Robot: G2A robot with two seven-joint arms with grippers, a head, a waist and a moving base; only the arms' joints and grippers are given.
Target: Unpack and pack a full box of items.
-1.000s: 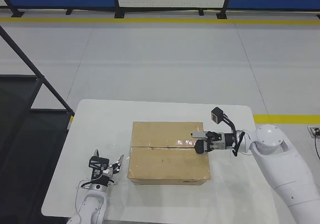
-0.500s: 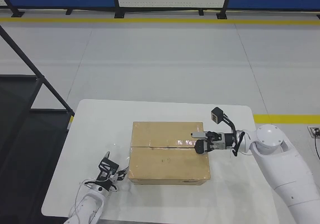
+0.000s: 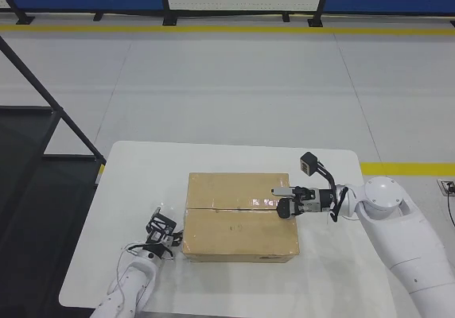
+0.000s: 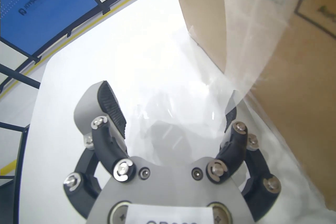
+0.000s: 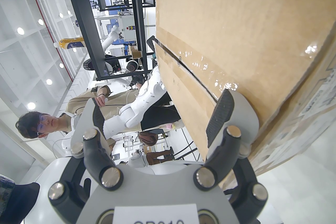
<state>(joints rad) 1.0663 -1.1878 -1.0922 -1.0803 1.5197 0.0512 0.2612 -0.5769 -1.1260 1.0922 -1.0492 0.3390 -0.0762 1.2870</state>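
Note:
A closed brown cardboard box (image 3: 239, 215) with a taped seam along its top stands in the middle of the white table (image 3: 132, 175). My left gripper (image 3: 164, 232) is low on the table at the box's front-left corner, open. In the left wrist view the left gripper (image 4: 170, 109) has nothing solid between its fingers, and a clear strip of tape (image 4: 252, 25) hangs down the box side (image 4: 288, 64) to one fingertip (image 4: 231, 110). My right gripper (image 3: 279, 203) is at the box's right end, open, with one finger (image 5: 220, 114) resting on the box top (image 5: 236, 12) beside the seam.
A black metal frame (image 3: 52, 127) stands off the table's left side. Bare table surface lies behind the box, left of it and along the front edge (image 3: 211, 306).
My left gripper has moved right across the table and turned towards the box's front-left corner. The right arm and the box have stayed still.

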